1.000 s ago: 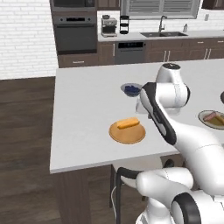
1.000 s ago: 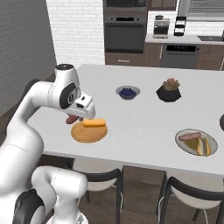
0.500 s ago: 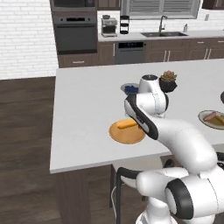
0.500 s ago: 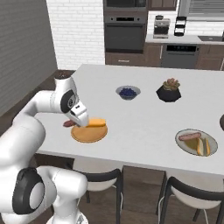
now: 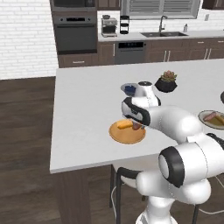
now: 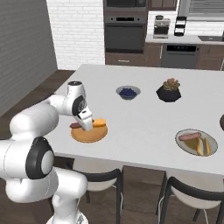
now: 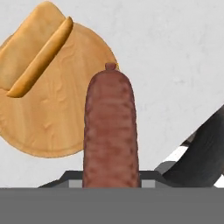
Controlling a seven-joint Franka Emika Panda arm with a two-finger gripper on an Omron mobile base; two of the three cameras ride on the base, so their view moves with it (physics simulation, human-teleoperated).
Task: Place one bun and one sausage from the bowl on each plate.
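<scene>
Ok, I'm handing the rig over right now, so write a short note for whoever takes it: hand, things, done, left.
Hand: shut on a sausage, low over the wooden plate.
Wooden plate: holds a bun; the sausage is not released yet.
Grey plate: already has a sausage and a bun.
Done: grey plate complete, wooden plate has its bun.
Left: set the sausage down on the wooden plate, beside the bun, and open the hand.

On the wooden plate (image 7: pixel 52 127) the bun (image 7: pixel 33 50) takes one side, leaving bare wood beside it. The sausage (image 7: pixel 111 131) in the pincer (image 6: pixel 87 124) hangs over the plate's rim, seemingly just above it. Open desk (image 5: pixel 83 109) surrounds the plate; berry bowl (image 6: pixel 127 92) and plant pot (image 6: pixel 169 90) stand well apart, behind
</scene>
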